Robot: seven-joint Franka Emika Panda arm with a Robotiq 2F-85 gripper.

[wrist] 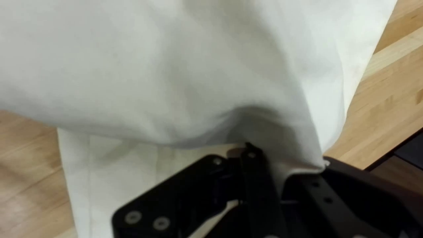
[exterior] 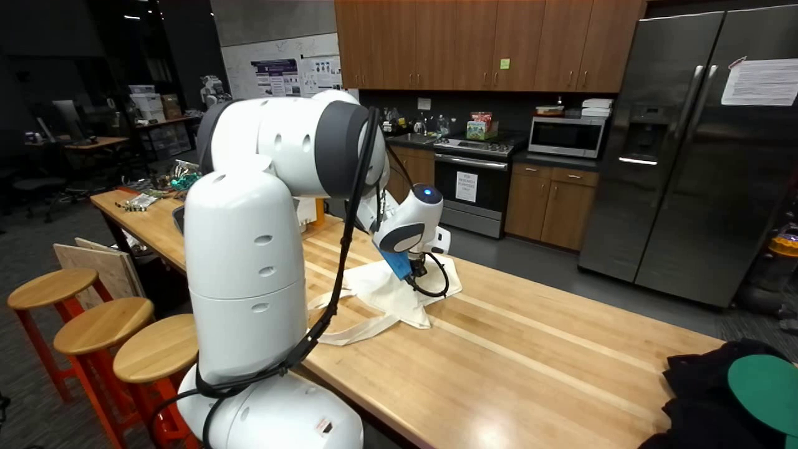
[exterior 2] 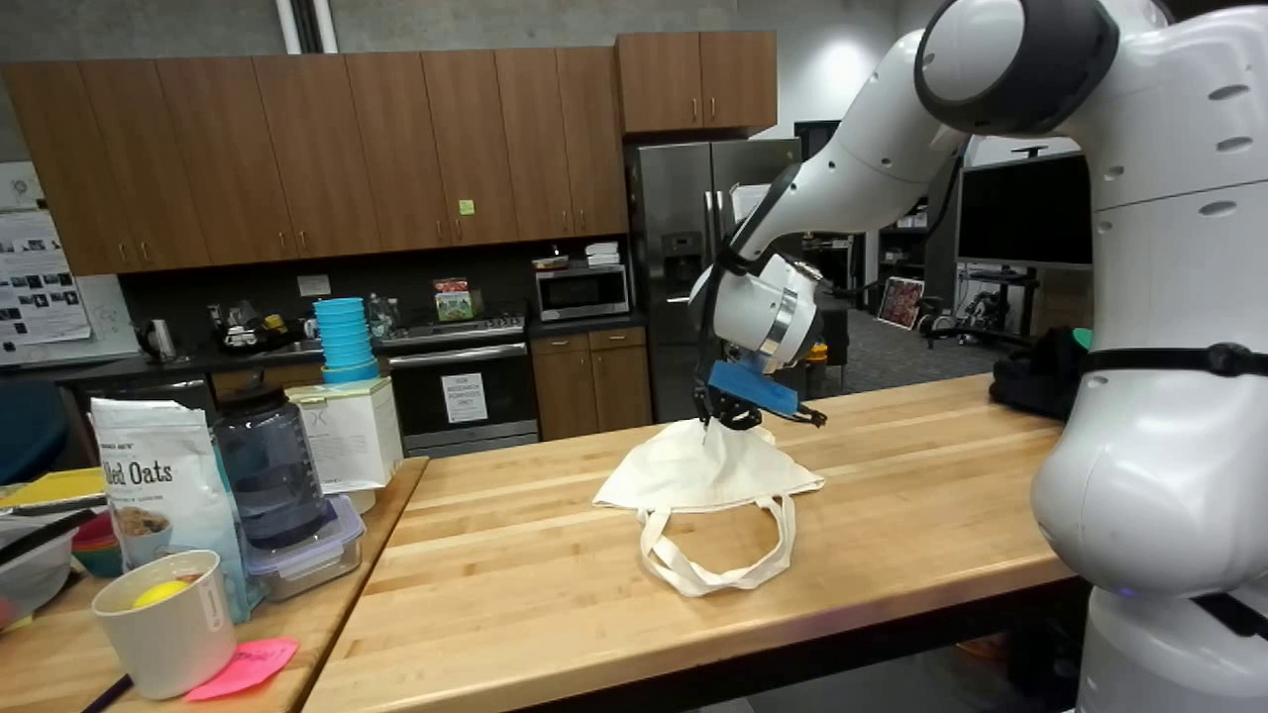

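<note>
Pinches a cream cloth tote bag [exterior 2: 698, 470] in the black two-fingered claw [exterior 2: 728, 416], well apart from an upright white-and-blue pouch [exterior 2: 170, 500] reading "Oats".

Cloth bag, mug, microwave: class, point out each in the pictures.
Cloth bag [exterior 2: 701, 472], in an exterior view: its body.
Mug [exterior 2: 166, 639], in an exterior view: outer wall.
Microwave [exterior: 562, 137], in an exterior view: door.

In the wrist view, the black two-finger gripper [wrist: 286, 162] looks blurred to you, and a fold of the cream-coloured cloth bag [wrist: 148, 82] partly hides one finger. In an exterior view, the white robot arm [exterior: 243, 249] covers a part of the bag's handle [exterior: 363, 330], and the right edge cuts off a flat, round, green object [exterior: 765, 393]. On the bright pink paper note [exterior 2: 243, 671], the dark marks are too small for you to read.
</note>
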